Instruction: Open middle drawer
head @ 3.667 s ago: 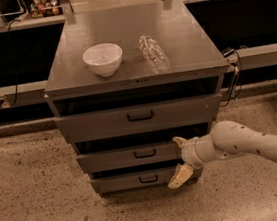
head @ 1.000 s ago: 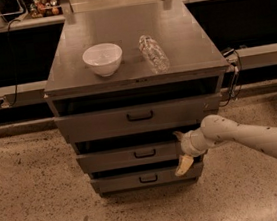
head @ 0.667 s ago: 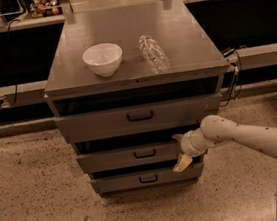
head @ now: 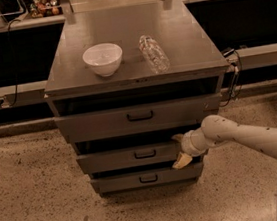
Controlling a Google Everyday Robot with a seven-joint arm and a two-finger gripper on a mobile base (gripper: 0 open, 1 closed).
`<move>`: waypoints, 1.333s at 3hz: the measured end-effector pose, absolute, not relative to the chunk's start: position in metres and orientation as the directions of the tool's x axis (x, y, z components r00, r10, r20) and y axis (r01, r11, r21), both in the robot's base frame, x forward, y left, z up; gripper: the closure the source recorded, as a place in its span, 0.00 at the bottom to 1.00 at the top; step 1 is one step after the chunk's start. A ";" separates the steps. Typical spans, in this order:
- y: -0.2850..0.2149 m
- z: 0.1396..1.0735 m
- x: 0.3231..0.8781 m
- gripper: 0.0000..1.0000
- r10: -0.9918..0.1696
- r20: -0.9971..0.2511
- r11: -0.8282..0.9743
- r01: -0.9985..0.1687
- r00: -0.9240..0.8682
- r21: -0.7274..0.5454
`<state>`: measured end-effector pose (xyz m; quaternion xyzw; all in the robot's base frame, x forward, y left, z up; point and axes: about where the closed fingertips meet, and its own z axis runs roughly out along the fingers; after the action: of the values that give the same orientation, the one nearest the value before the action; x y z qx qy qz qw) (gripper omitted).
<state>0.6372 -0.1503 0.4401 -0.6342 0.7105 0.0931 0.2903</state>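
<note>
The middle drawer is the mid-sized grey front of the grey metal cabinet, with a small black loop handle at its centre. It looks closed or nearly so, with a dark gap above it. My gripper is at the right end of this drawer front, to the right of the handle and apart from it. One cream finger points down and left over the drawer's lower right edge; another sits near the top right corner. My white arm comes in from the right.
The taller top drawer and the smallest bottom drawer sit above and below. On the cabinet top stand a white bowl and a clear plastic bottle lying on its side. Speckled floor lies all around; a counter runs behind.
The gripper has moved down and in, closer against the right end of the middle drawer front. The drawers have not visibly moved.
</note>
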 end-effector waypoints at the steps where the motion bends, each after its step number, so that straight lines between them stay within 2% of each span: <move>1: -0.152 0.446 0.633 0.30 -0.838 -0.545 0.177 -0.957 -0.024 -0.229; 2: -0.149 0.443 0.620 0.43 -0.838 -0.546 0.152 -0.968 -0.019 -0.199; 4: -0.147 0.442 0.610 0.43 -0.838 -0.546 0.125 -0.975 -0.006 -0.182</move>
<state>0.6097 -0.1465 0.4423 -0.6494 0.6980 0.1252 0.2747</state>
